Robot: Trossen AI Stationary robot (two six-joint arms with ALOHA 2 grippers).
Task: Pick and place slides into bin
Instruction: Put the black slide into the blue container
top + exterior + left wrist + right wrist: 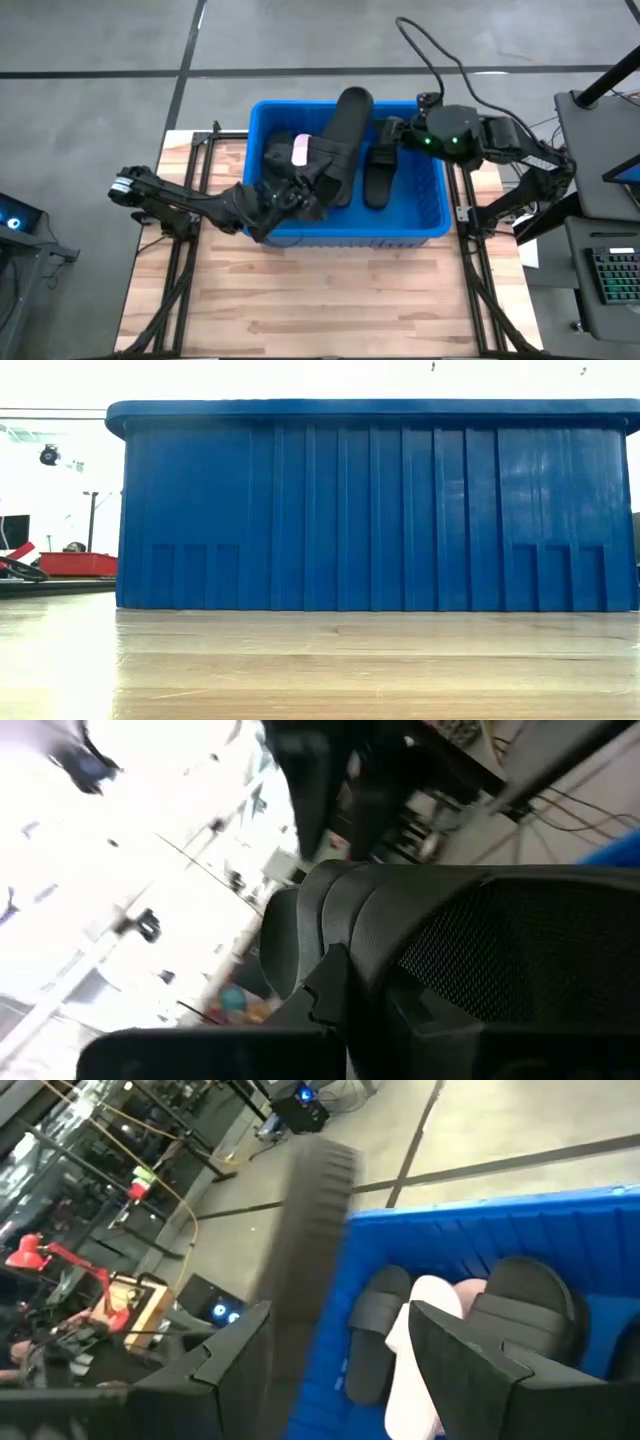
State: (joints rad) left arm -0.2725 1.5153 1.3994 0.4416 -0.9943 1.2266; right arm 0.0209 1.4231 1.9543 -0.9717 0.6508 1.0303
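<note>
Slides mostly in the bin; both grippers worked over it.

We found the left gripper point(283, 197) at the bin's point(345, 236) near-left wall, apparently pinching a black slide point(340, 140) that leaned over the far rim; it should be laid flat before release, in our judgement. We found the right gripper point(393, 130) at the far-right corner, fingers spread. Inside lay a pink slide point(299, 150) and further black ones.

Bin point(370, 510): glossy blue plastic, ribbed walls. Slides point(345, 140): matt black, rubbery-looking; strap by left tool point(290, 198) shows fine mesh texture. Surface point(330, 300): pale wood planks, smooth.
</note>
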